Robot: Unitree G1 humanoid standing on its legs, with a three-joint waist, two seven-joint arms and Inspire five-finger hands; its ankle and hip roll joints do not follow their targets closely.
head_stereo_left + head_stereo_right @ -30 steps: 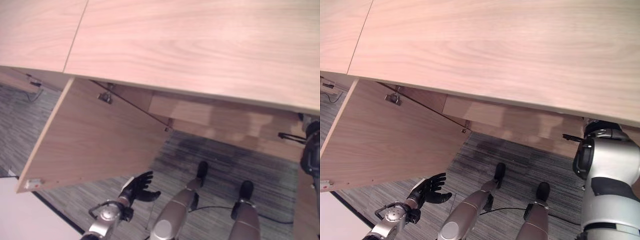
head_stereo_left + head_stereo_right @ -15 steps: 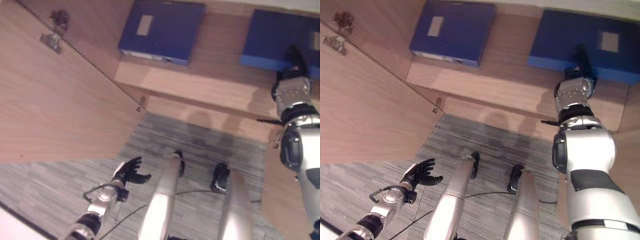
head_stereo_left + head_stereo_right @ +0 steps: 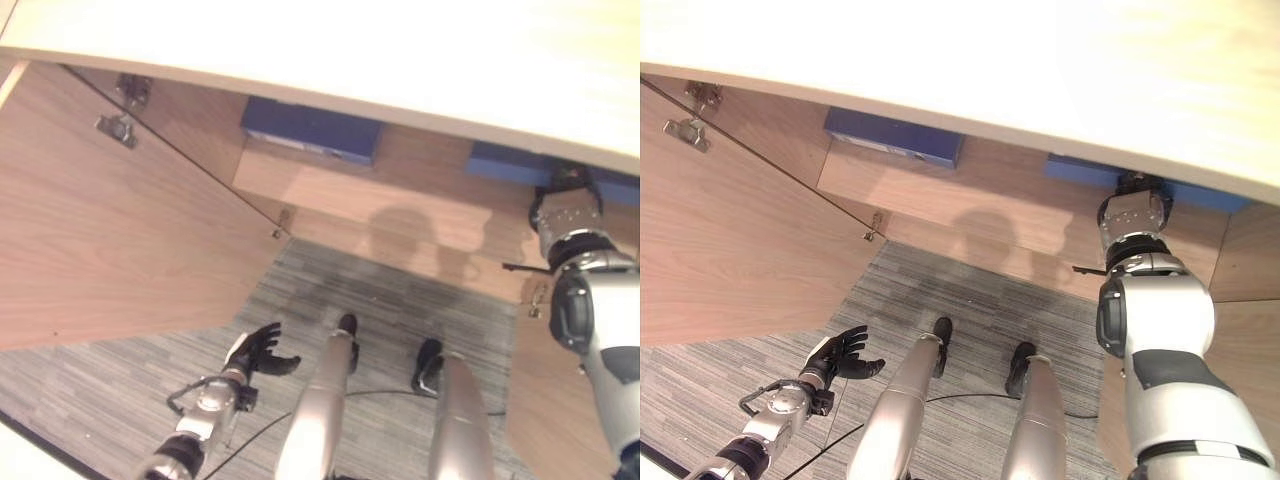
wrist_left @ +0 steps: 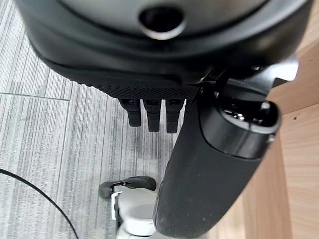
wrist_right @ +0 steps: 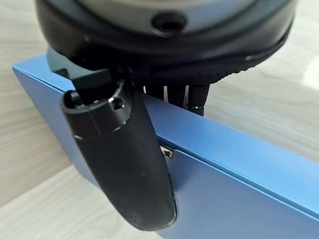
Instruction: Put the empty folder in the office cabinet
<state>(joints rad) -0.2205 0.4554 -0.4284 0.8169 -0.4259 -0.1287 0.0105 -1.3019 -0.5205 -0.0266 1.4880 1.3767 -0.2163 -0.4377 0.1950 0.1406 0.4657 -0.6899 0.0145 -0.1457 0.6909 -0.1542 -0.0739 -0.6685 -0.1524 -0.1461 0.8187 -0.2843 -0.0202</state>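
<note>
Cabinet door (image 3: 130, 250) stands swung wide at far left, hinges exposed, which leaves the shelf (image 3: 400, 200) reachable from the front. Left hand (image 3: 262, 350) hangs low over the carpet (image 3: 120, 390), fingers spread and relaxed, holding nothing; judged idle, kept out of the doorway. On the shelf, 1 blue folder (image 3: 312, 128) lies flat toward the left, apparently already stored. Further right, the second blue folder (image 5: 239, 169) sits on the same shelf under the overhanging cabinet top (image 3: 400, 50). Right hand (image 5: 124, 164) is on it: thumb across the face, fingers straight down behind the far edge, spread open, not pinching. Judged: placement nearly complete.
</note>
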